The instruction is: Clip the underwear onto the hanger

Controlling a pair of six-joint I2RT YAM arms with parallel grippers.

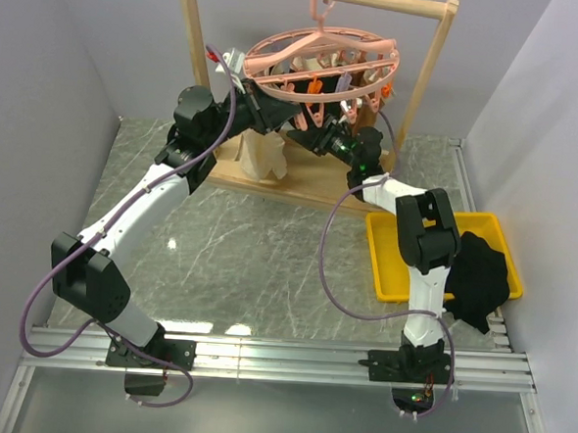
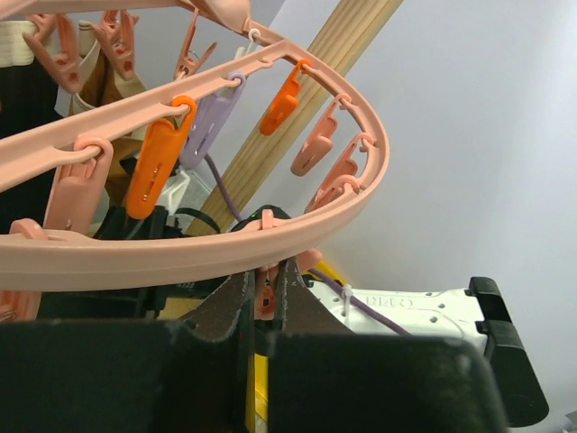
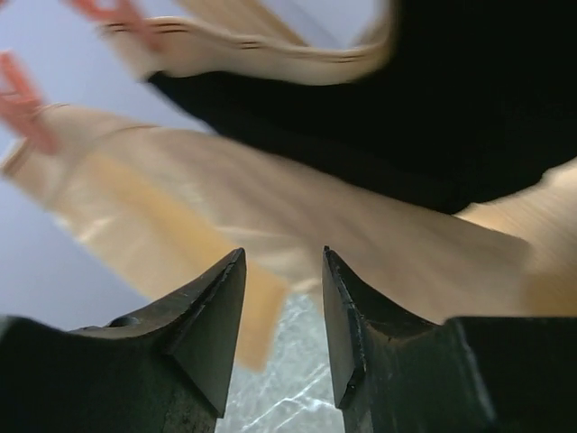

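Observation:
The pink oval hanger [image 1: 323,57] hangs from the wooden rack, with several clips dangling from it. The beige underwear [image 1: 263,156] hangs below its left side. My left gripper [image 1: 260,102] is under the hanger's near rim [image 2: 180,244]. In the left wrist view it [image 2: 266,271] is shut on a pink clip [image 2: 264,293] that hangs from the ring. My right gripper [image 1: 317,135] is under the hanger's middle. It [image 3: 284,257] is open and empty, its tips just to the right of the beige underwear [image 3: 270,207] and not touching it.
The wooden rack frame [image 1: 430,78] stands at the back. A black garment [image 3: 406,108] hangs beside the underwear. A yellow tray [image 1: 384,271] sits at the right with another black garment [image 1: 482,277] draped over its right edge.

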